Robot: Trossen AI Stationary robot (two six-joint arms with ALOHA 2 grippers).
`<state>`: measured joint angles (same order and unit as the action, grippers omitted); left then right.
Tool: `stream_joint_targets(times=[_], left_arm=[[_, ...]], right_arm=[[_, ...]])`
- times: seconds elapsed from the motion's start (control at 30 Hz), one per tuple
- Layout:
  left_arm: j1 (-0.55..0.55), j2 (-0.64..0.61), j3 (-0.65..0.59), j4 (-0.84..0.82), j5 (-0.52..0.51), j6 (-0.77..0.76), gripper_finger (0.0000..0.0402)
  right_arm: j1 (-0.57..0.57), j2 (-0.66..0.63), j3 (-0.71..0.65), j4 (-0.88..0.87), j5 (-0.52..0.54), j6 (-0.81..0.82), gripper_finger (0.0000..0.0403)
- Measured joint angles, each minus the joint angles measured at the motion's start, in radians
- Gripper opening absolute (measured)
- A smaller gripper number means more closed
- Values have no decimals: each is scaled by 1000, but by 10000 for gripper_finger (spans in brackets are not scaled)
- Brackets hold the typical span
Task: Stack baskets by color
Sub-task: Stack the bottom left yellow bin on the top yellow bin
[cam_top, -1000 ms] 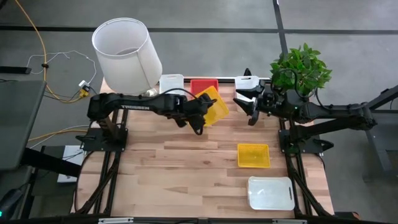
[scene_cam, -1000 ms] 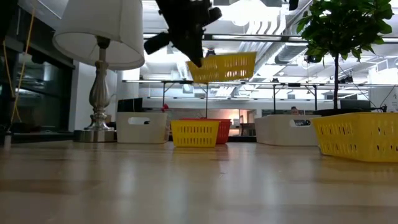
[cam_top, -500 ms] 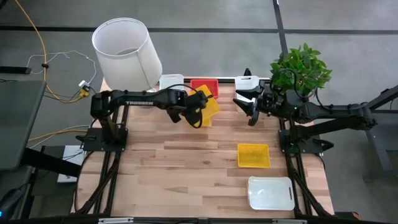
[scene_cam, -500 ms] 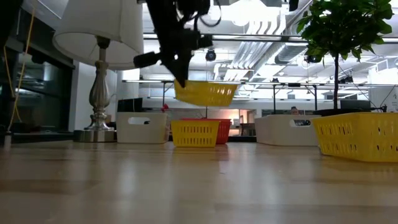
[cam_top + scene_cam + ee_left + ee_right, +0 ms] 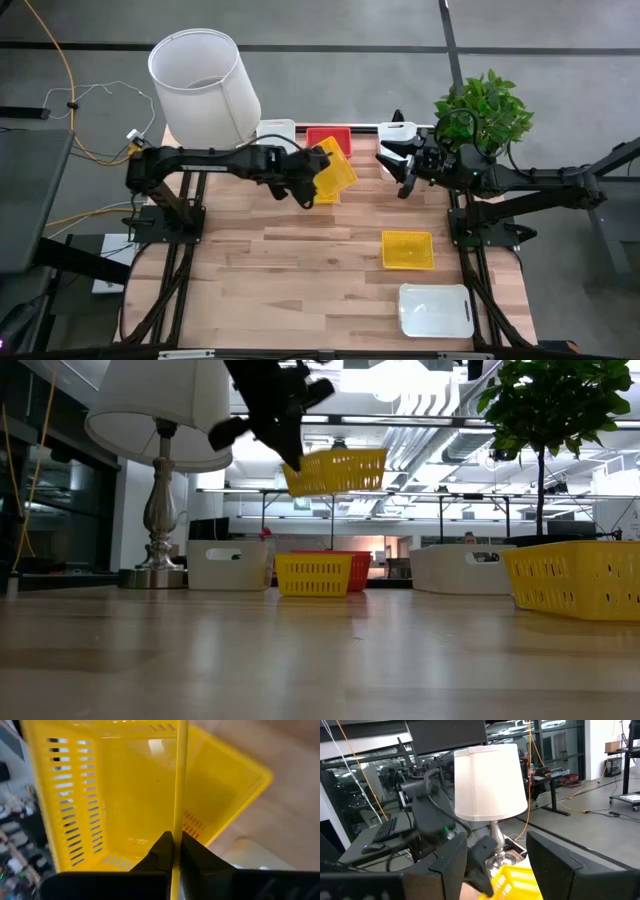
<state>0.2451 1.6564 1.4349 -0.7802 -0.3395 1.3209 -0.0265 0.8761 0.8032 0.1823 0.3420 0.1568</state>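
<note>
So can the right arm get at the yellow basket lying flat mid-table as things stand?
Probably yes. The right gripper is open and empty near the far edge, and the yellow basket lies on bare wood on its side, nothing over it. The left gripper holds another yellow basket off to the left.

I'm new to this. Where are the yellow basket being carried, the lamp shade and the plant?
held yellow basket [image 5: 335,470], low view, slotted side wall.
lamp shade [image 5: 203,85], high view, outer wall.
plant [image 5: 484,105], high view, leaves.

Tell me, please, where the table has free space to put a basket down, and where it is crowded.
Free: the bare wood on the table's left half, beside the yellow basket and white basket. Crowded: the far edge, with the lamp, red basket, both grippers and the plant.
</note>
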Motion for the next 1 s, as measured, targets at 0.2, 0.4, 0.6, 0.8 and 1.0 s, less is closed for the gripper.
stream_joint_targets(times=[0.2, 0.4, 0.6, 0.8, 1.0], left_arm=[[11, -30, -46, 65, 32, 72, 0], [7, -79, -234, 251, 7, 176, 0], [15, -105, -306, 341, 25, 249, 0], [47, -93, -309, 334, 28, 411, 0], [74, -94, -309, 252, 67, 471, 0]], right_arm=[[0, 0, 0, 7, 0, 34, 192], [0, 0, 0, 7, 0, 71, 192], [0, 10, 0, 9, 47, 71, 192], [0, 21, 0, 12, 61, 81, 192], [0, 23, 0, 10, 61, 105, 192]])
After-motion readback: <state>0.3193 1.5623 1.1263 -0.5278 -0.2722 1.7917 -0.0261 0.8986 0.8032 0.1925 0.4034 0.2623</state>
